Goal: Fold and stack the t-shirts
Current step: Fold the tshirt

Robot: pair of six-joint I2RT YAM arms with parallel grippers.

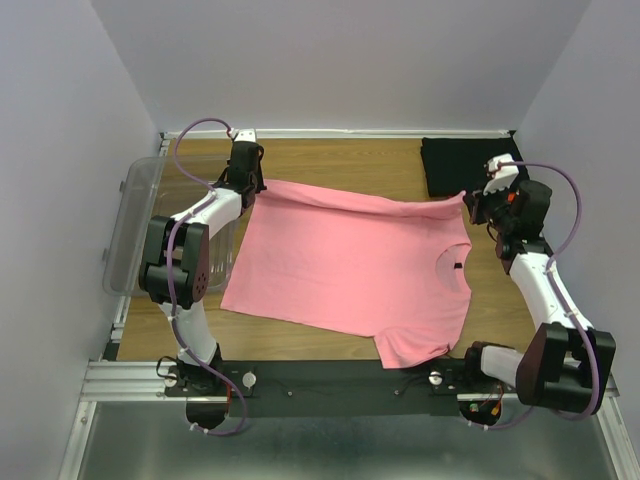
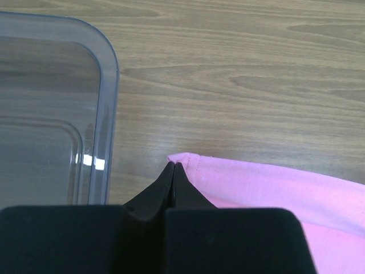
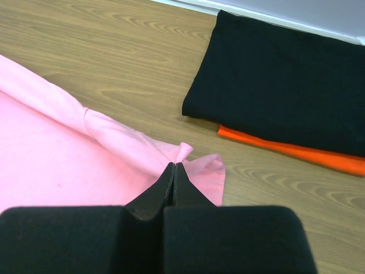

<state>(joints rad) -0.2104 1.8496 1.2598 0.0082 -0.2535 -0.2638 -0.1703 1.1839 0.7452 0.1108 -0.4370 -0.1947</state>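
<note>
Stretching left-right — pink t-shirt [image 1: 350, 265], collar right, hem left.

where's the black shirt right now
In the top view the black t-shirt lies folded at the table's far right corner, stacked on the orange-red t-shirt, just beyond the right gripper and the pink t-shirt.

Soft cloth on a smooth wood-grain bench [image 1: 340, 165]
The pink t-shirt [image 1: 350, 270], black t-shirt [image 3: 285, 85] and orange t-shirt [image 3: 296, 153] are matt, soft cloth. The bench top is smooth with a faint sheen. The tub [image 2: 108, 85] is clear, glossy plastic. The left pincer [image 2: 174, 171] and right pincer [image 3: 173, 171] are matt black.
</note>
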